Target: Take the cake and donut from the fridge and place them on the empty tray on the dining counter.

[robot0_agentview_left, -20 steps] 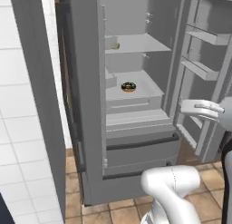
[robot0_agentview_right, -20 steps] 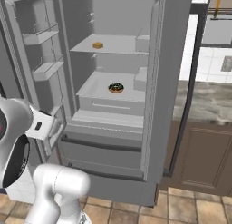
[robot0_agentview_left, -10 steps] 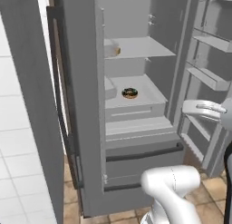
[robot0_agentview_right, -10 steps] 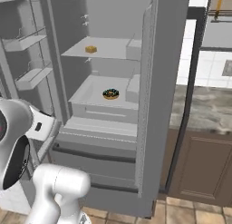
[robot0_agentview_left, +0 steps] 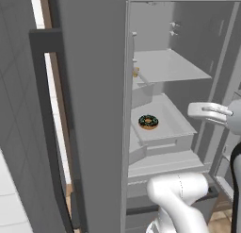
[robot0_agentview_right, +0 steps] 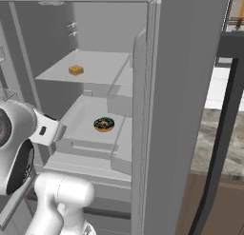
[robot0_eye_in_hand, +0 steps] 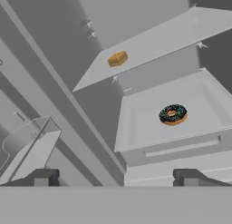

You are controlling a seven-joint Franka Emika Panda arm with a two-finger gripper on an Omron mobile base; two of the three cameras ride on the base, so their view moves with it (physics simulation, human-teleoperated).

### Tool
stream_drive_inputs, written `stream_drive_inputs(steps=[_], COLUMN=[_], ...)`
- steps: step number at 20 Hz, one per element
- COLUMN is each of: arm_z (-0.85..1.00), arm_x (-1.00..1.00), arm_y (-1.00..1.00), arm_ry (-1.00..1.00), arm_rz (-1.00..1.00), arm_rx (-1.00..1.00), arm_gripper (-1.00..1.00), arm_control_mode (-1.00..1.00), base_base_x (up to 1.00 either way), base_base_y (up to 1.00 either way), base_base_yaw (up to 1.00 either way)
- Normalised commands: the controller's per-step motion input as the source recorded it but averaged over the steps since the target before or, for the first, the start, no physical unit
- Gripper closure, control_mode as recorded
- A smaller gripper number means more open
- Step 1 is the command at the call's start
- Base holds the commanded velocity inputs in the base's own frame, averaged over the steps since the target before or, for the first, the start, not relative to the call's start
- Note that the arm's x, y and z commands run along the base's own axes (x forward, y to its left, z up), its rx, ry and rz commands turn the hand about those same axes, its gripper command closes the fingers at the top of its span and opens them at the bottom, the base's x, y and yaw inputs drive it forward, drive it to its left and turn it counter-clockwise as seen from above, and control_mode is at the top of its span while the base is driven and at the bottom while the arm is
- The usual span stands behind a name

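Inside the open fridge [robot0_agentview_right: 181, 110], the donut [robot0_eye_in_hand: 172, 114] lies in the lower bin and the cake [robot0_eye_in_hand: 117, 59] on the shelf above; end effector [robot0_eye_in_hand: 117, 177] spread, empty, facing both, evidently lining up a pick

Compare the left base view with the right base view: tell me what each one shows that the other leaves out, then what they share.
Left base view: the outside of the left fridge door with its dark handle, and white wall tiles. Right base view: the cake whole on the upper shelf, plus a marbled stone top to the right. Both: the fridge open, the donut in the pale drawer below the shelf, and the white arm.
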Motion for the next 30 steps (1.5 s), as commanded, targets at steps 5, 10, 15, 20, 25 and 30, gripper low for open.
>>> stream_drive_inputs(steps=[5,10,15,20,25,30], arm_z=[0.0,0.0,0.0,0.0,0.0,0.0], arm_x=[0.0,0.0,0.0,0.0,0.0,0.0], arm_y=[0.0,0.0,0.0,0.0,0.0,0.09], arm_ry=[0.0,0.0,0.0,0.0,0.0,0.01], arm_rz=[0.0,0.0,0.0,0.0,0.0,0.01], arm_rx=[0.0,0.0,0.0,0.0,0.0,-0.03], arm_gripper=[-1.0,-1.0,-1.0,-1.0,-1.0,-1.0], arm_control_mode=[1.0,1.0,1.0,1.0,1.0,-1.0], base_base_x=[1.0,0.36,0.0,0.0,0.0,0.0], base_base_y=[0.05,0.02,0.0,0.01,0.0,0.08], base_base_yaw=[0.0,0.0,0.0,0.0,0.0,0.01])
